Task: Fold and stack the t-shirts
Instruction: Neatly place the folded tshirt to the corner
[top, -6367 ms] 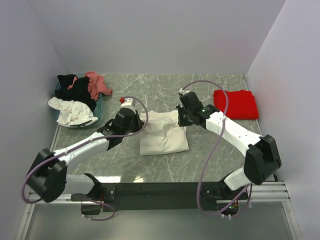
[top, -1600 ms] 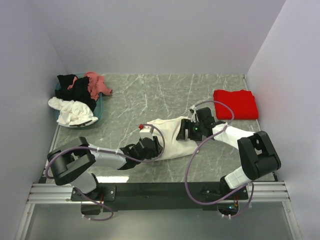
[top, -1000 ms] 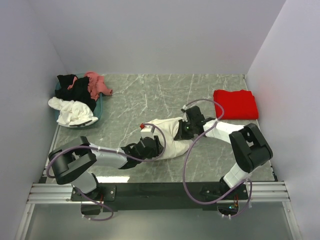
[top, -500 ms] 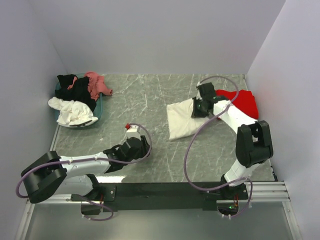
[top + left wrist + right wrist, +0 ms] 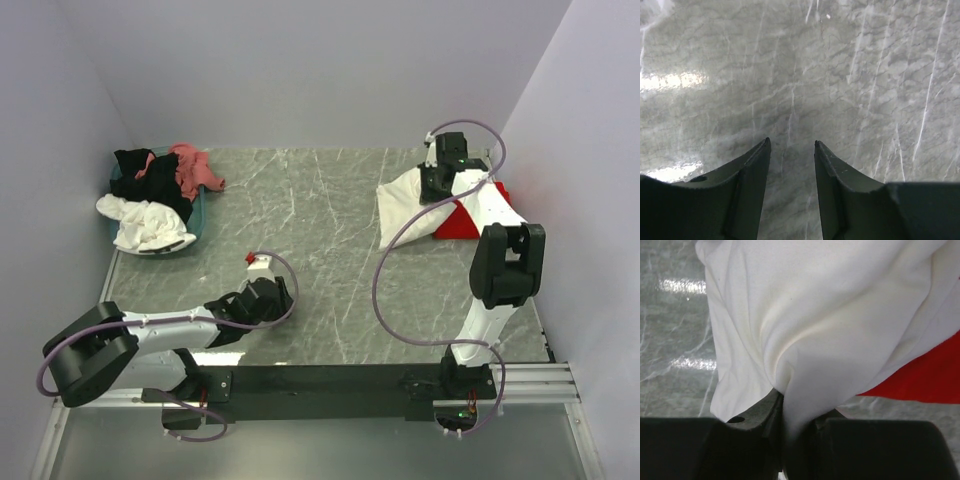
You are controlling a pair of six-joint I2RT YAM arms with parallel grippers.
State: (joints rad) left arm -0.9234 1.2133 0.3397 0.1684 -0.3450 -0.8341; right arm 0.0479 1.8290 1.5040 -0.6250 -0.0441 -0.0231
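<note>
The folded cream t-shirt [image 5: 410, 204] hangs from my right gripper [image 5: 438, 180] at the back right, draped partly over the folded red t-shirt [image 5: 462, 222]. In the right wrist view the cream cloth [image 5: 810, 330] is pinched between the shut jaws of my right gripper [image 5: 797, 425], and the red shirt [image 5: 925, 375] shows beneath on the right. My left gripper [image 5: 268, 297] is low over the bare table at front left; in the left wrist view my left gripper [image 5: 791, 145] is open and empty above marble.
A teal basket [image 5: 197, 214] at the back left holds black [image 5: 145, 180], pink [image 5: 190, 168] and white [image 5: 145, 222] shirts. The grey marble table [image 5: 320, 270] is walled in on the left, back and right.
My right gripper has carried the cream shirt from the table's middle back and right onto the red shirt. My left gripper has let go of it and drawn back to the front left.
</note>
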